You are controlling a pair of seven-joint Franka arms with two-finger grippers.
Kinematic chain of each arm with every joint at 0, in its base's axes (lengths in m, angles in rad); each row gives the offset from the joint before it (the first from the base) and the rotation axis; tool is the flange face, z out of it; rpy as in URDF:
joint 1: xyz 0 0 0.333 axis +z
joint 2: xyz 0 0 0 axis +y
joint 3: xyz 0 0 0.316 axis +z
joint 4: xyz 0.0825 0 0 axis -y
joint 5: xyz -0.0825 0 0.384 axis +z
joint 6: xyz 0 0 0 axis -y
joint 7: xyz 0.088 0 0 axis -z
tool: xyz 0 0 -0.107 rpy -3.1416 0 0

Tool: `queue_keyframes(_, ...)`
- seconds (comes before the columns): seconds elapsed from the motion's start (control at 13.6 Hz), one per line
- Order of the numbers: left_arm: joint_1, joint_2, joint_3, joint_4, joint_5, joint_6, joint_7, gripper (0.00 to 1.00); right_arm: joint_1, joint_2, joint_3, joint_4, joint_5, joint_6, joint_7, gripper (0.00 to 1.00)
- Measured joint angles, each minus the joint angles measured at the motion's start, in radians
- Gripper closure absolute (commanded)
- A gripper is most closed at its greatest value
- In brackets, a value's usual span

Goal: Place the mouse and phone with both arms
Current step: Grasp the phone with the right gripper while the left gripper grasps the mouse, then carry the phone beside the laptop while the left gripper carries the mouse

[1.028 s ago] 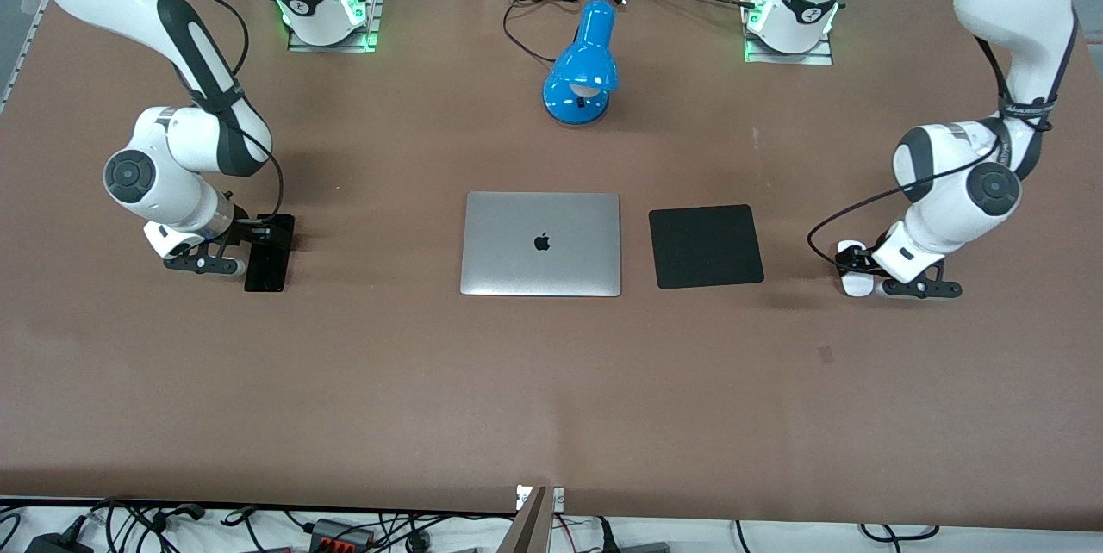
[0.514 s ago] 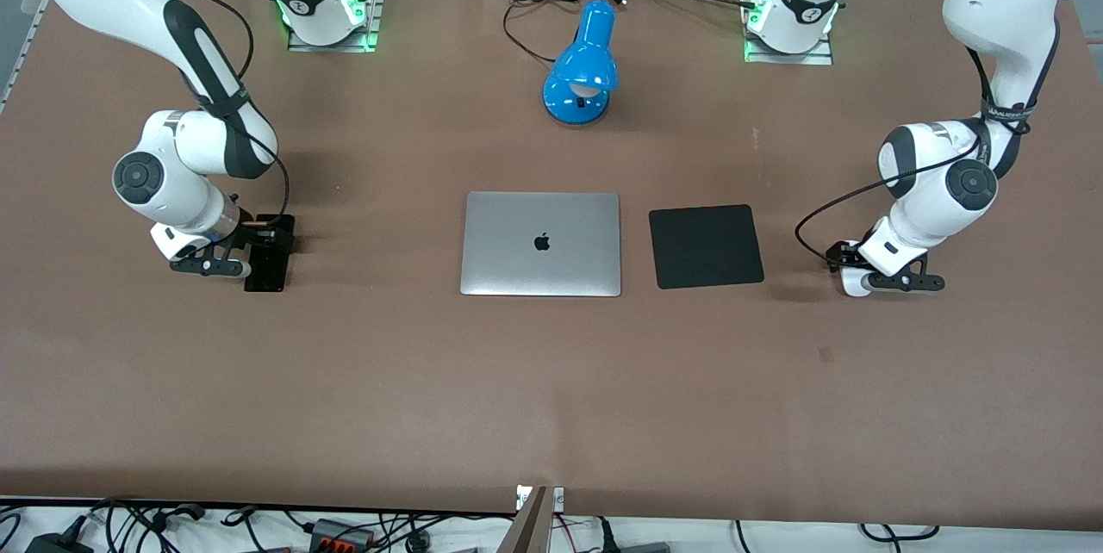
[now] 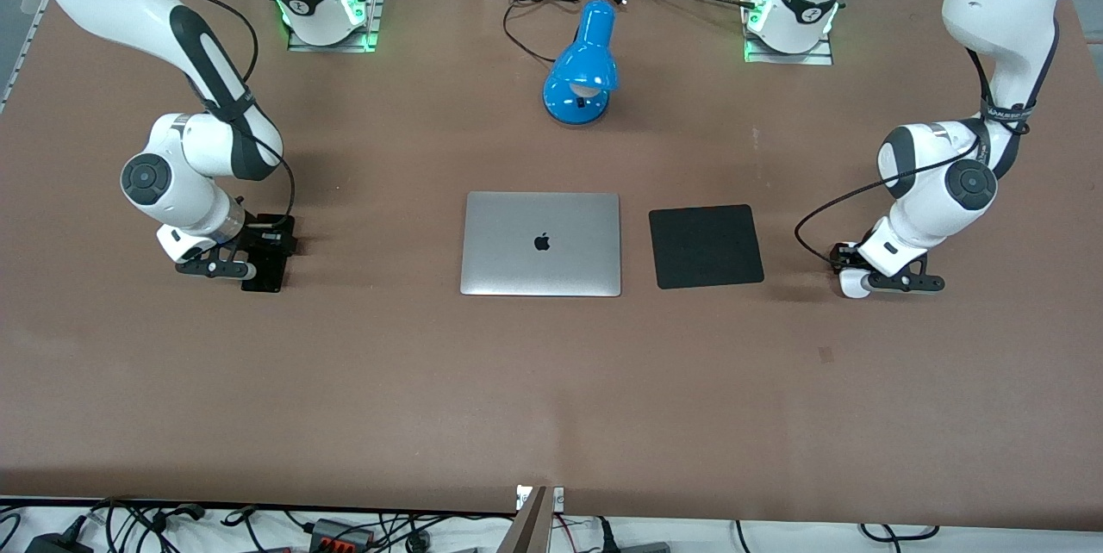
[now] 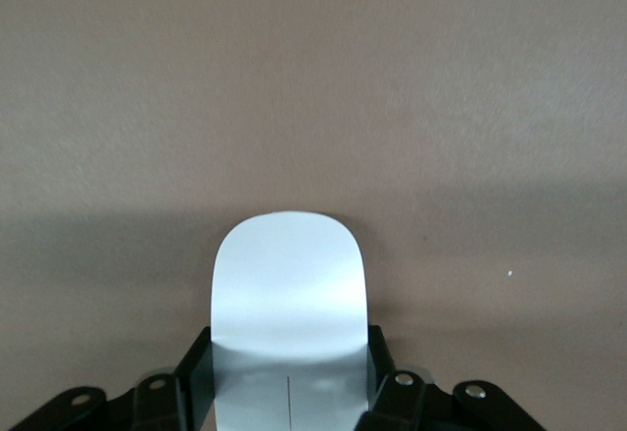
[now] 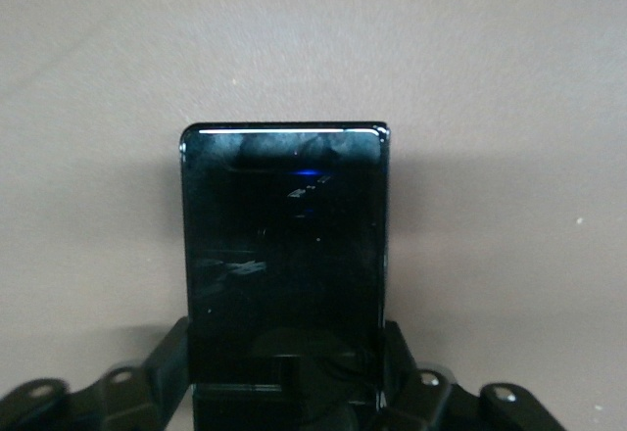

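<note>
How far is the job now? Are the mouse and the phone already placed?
Nothing is placed yet. The left gripper has its fingers on both sides of the mouse, the right gripper likewise on the phone, both low at the table. Still left: carrying both to their places; the mouse pad is bare.

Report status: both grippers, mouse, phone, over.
Left gripper shut on mouse, at table level. Right gripper closing on phone. Laptop and black pad between them, untouched.
</note>
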Motion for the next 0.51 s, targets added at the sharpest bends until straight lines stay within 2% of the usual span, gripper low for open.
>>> queue_keyframes(0.15,-0.002,-0.015,-0.004,0.022,0.0,-0.033,0.0,0.64,0.007,0.003,0.011,0.008,0.0,0.006,-0.001,0.69)
queue_keyframes(0.22,-0.004,-0.029,-0.007,0.046,0.0,-0.095,0.0,0.64,0.014,0.004,0.035,0.018,0.0,0.005,-0.001,0.69)
queue_keyframes(0.37,-0.008,-0.055,-0.02,0.127,0.0,-0.272,0.0,0.64,0.042,0.005,0.1,0.043,0.0,-0.004,0.041,0.69)
queue_keyframes(0.51,-0.014,-0.071,-0.053,0.255,0.0,-0.503,-0.03,0.64,0.101,0.007,0.153,0.072,0.0,-0.032,0.154,0.69)
